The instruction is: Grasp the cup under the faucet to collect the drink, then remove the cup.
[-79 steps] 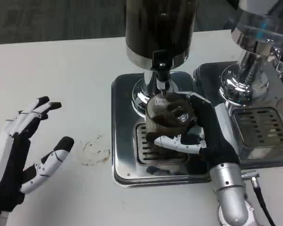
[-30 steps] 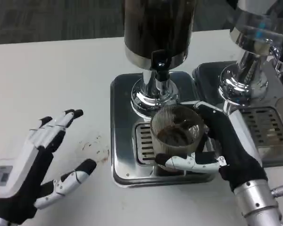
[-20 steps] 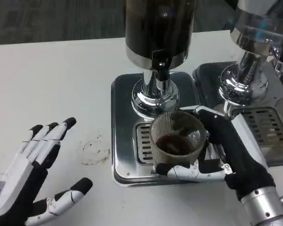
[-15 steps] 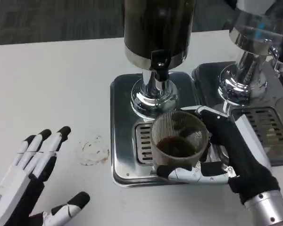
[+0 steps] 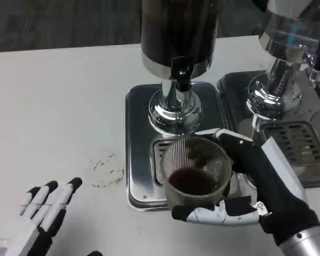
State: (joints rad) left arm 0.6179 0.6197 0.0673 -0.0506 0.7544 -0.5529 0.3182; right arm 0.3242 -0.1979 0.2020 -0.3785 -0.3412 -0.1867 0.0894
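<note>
Ribbed clear plastic cup with dark drink in its bottom sits in your right hand: the thumb wraps its near side and the other fingers curl round its far side, clamped on it. It hangs over the front edge of the square steel drip tray, whose grate it mostly hides, nearer you than the black faucet of the dark drink dispenser. Your left hand lies at the frame's lower left, fingertips slightly apart and holding nothing, its palm cut off by the edge. Beside those fingertips, a faint brown stain marks the white table.
</note>
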